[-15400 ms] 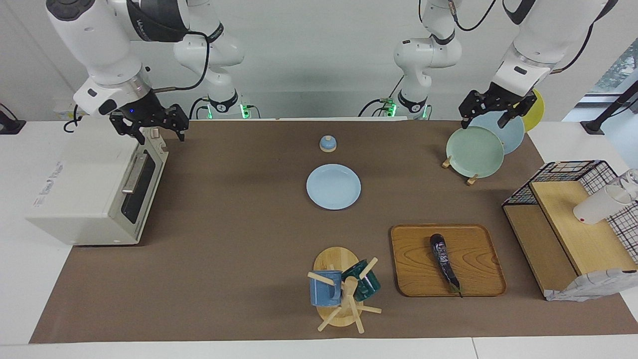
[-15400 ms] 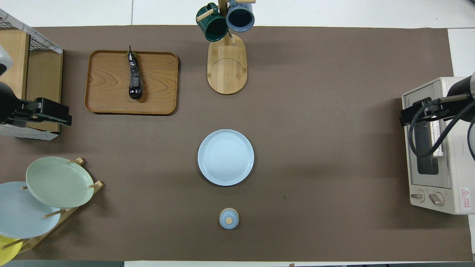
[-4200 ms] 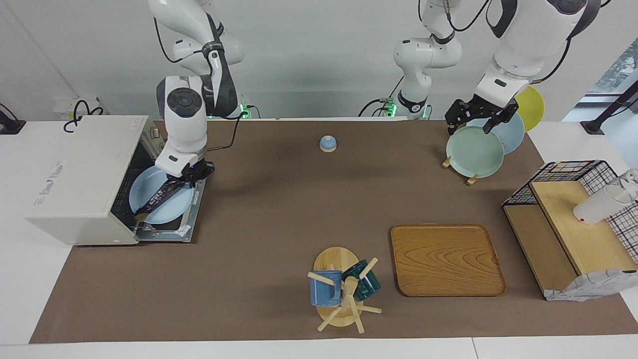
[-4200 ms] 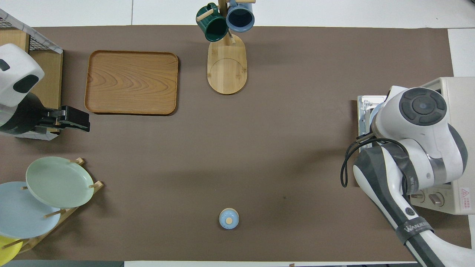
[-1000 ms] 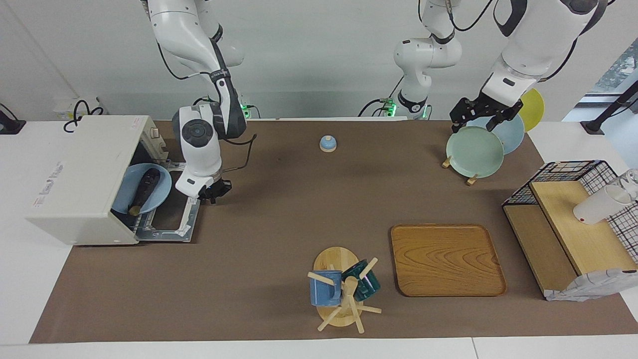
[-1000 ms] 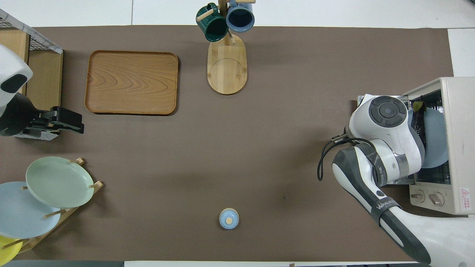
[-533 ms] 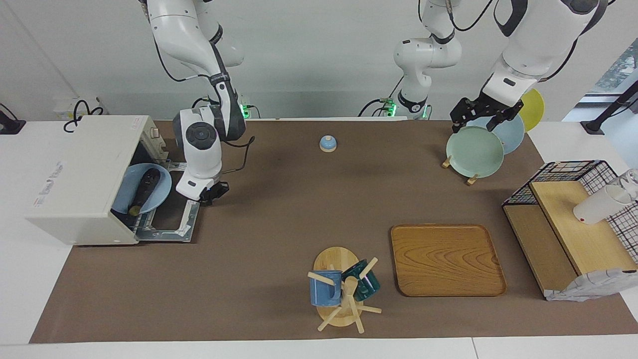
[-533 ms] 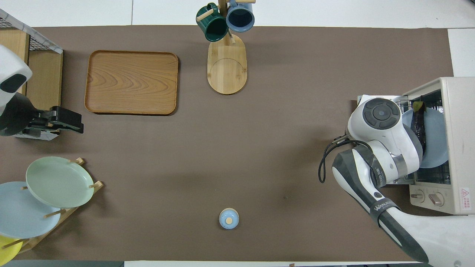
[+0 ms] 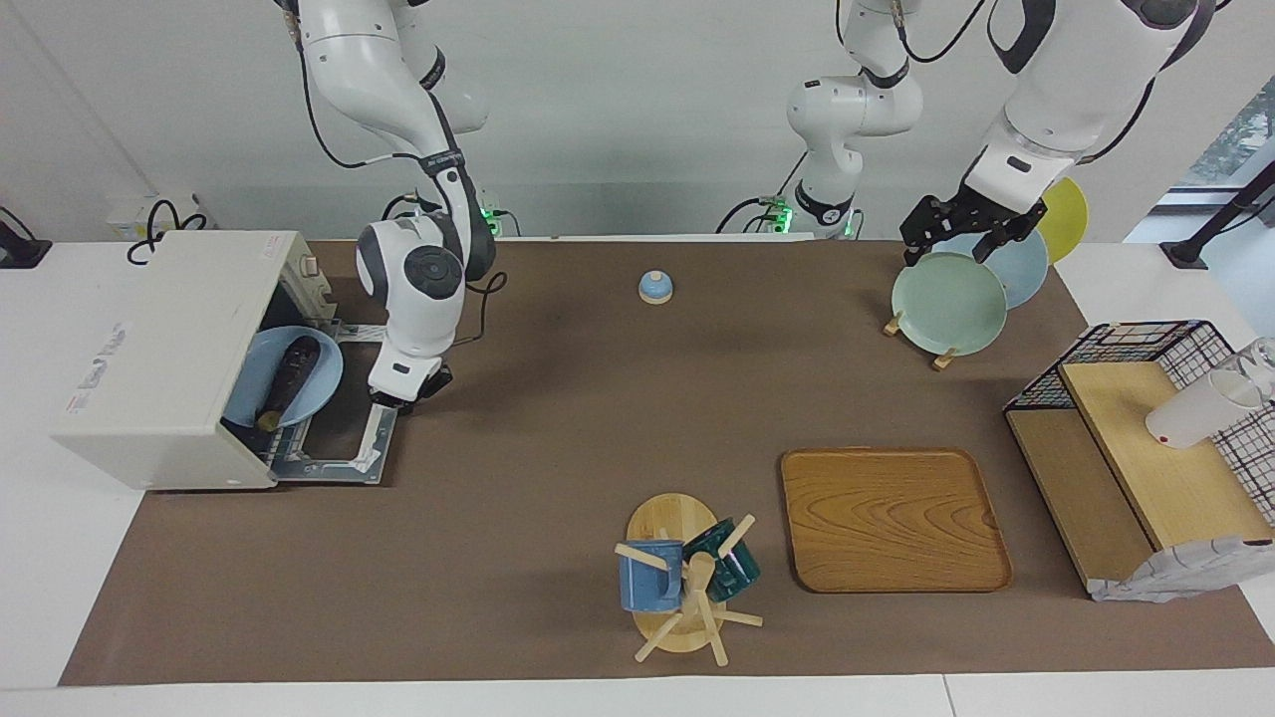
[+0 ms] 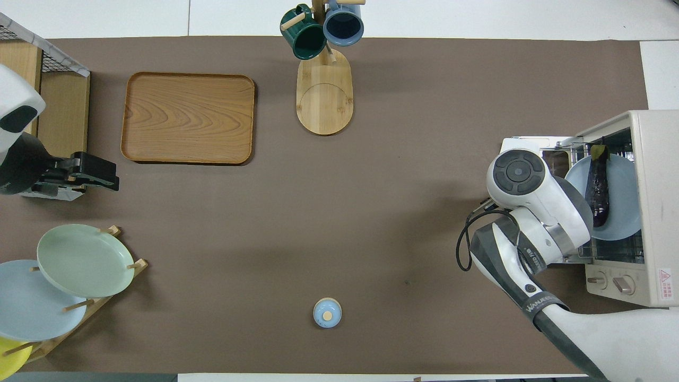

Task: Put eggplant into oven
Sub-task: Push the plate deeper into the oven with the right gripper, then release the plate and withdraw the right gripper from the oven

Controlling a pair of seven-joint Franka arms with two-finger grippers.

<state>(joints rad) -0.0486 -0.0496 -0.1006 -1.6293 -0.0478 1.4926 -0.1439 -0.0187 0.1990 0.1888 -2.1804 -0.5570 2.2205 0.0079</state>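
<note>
The dark purple eggplant (image 9: 287, 376) (image 10: 598, 187) lies on a light blue plate (image 9: 319, 383) (image 10: 623, 204) on the rack inside the cream-white oven (image 9: 149, 358) (image 10: 656, 212). The oven's door (image 9: 339, 438) hangs down open. My right gripper (image 9: 406, 390) is shut and empty, low over the door's outer edge, apart from the eggplant. In the overhead view my own wrist hides it. My left gripper (image 9: 958, 237) (image 10: 101, 178) waits open high between the plate rack and the wire shelf at the left arm's end of the table.
A wooden tray (image 9: 893, 518) lies bare beside a mug tree (image 9: 687, 588) with two mugs. A plate rack (image 9: 951, 299) holds green, blue and yellow plates. A small blue knobbed lid (image 9: 654, 287) sits near the robots. A wire shelf (image 9: 1146, 438) stands at the left arm's end.
My right arm has drawn back from the oven's mouth toward the middle of the table, uncovering the eggplant in the overhead view. The eggplant and the left arm have stayed put.
</note>
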